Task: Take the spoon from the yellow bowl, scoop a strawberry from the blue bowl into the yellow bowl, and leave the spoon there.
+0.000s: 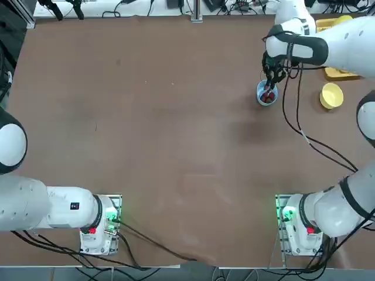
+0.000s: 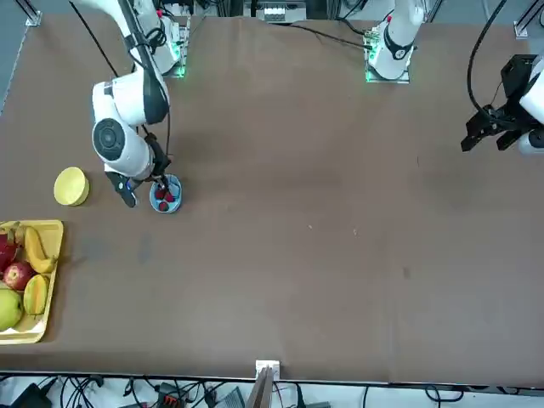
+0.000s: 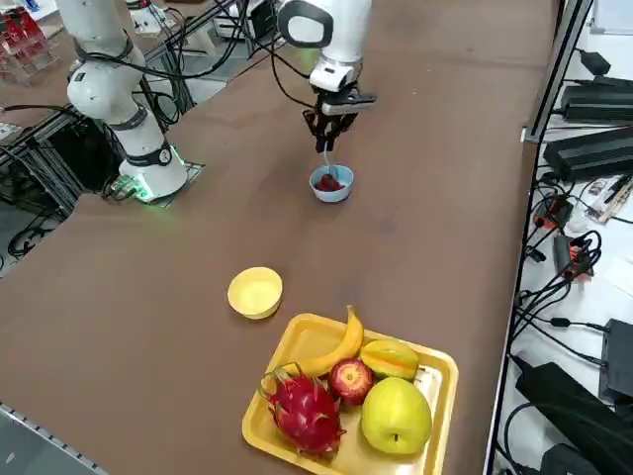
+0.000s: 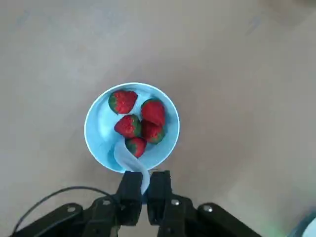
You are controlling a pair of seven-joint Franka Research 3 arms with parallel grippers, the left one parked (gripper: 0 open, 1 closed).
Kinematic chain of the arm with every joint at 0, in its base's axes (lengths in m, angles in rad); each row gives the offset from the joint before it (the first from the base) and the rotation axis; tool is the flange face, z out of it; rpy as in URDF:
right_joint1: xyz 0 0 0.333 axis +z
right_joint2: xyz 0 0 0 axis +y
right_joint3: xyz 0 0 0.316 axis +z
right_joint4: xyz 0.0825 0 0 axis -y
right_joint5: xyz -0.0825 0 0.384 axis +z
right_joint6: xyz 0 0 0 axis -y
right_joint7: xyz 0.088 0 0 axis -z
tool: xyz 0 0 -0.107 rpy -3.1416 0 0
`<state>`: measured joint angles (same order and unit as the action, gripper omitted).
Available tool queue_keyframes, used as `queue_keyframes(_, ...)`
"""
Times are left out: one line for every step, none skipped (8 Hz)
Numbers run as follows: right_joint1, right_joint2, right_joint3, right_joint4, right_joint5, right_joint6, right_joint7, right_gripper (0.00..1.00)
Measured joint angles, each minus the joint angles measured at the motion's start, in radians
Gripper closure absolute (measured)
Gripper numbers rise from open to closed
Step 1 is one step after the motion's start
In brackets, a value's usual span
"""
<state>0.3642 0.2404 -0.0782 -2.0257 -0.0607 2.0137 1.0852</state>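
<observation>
Hovering over the blue bowl (image 1: 267, 93) in the top view, the right claw (image 1: 270, 78) sits directly above it; the yellow bowl (image 1: 331, 95) lies well apart, off toward the surface's (image 1: 164, 129) edge, and looks empty.

Front view: claw (image 2: 158, 180) right at the blue bowl's (image 2: 166, 195) rim, red fruit visible inside. Yellow bowl (image 2: 70, 186) well off to one side of the claw, near a yellow fruit tray (image 2: 38, 327).

Right side view: claw (image 3: 326, 137) points down, the spoon (image 3: 326, 163) hanging from it into the blue bowl (image 3: 331, 184). Yellow bowl (image 3: 255, 292) stands well clear, beside the tray (image 3: 435, 381).

Wrist view: claw (image 4: 143, 189) pressed together, pinching the spoon (image 4: 129, 159) by its handle end. The spoon's bowl lies inside the blue bowl (image 4: 98, 143), just beneath the claw, its tip touching the nearest of five strawberries (image 4: 135, 146).

Judgement: scoop stage, no berry lifted yet.

Risks:
- Berries are clustered; pushing the spoon in may shove them aside rather than load one.
- The grip is thin and far up the handle, so the spoon could twist in the pinch under load.
- The bowl is light; a sideways push at the rim could slide or tip it.
- A berry balanced on a shallow spoon may roll off during the carry to the yellow bowl.
</observation>
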Motion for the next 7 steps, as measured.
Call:
queue_keyframes(0.013, 0.019, 0.001, 0.027, -0.021, -0.030, 0.000, 0.89)
queue_keyframes(0.030, 0.042, 0.001, 0.055, -0.044, -0.058, 0.000, 0.89)
queue_keyframes(0.048, 0.070, 0.001, 0.088, -0.067, -0.090, 0.000, 0.89)
queue_keyframes(0.064, 0.097, 0.002, 0.127, -0.087, -0.126, 0.000, 0.89)
queue_keyframes(0.080, 0.127, 0.002, 0.167, -0.110, -0.165, 0.000, 0.89)
queue_keyframes(0.091, 0.155, 0.002, 0.204, -0.128, -0.198, 0.000, 0.89)
queue_keyframes(0.100, 0.179, 0.003, 0.236, -0.141, -0.221, -0.003, 0.89)
